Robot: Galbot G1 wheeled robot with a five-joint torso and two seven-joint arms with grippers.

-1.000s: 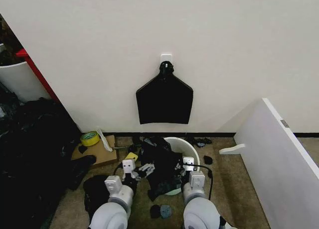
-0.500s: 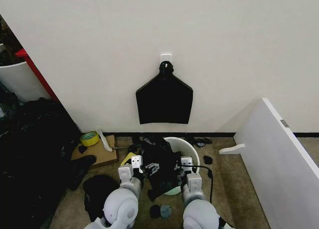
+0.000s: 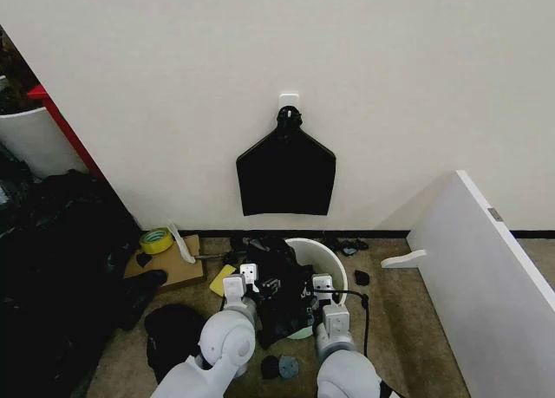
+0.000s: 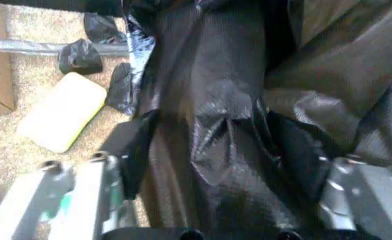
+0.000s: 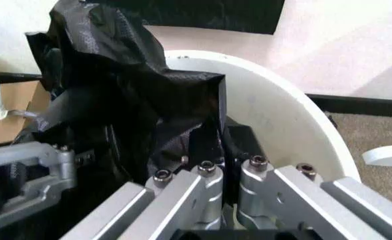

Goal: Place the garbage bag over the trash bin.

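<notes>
The garbage bag [image 3: 279,291] is lying bunched over the near-left part of the trash bin [image 3: 323,261], which is sitting on the carpet close to the wall, its far and right rim bare. The left gripper [image 4: 216,172] is reaching in with jaws spread wide around a fold, while the right gripper [image 5: 224,172] is pinching film at the near rim, fingers together. Judging by this, the left should be closing on one layer, then both spreading the mouth apart over the rim

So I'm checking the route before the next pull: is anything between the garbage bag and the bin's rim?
Nothing visible. The garbage bag already drapes over the trash bin on its left side, held by the right gripper only.
</notes>
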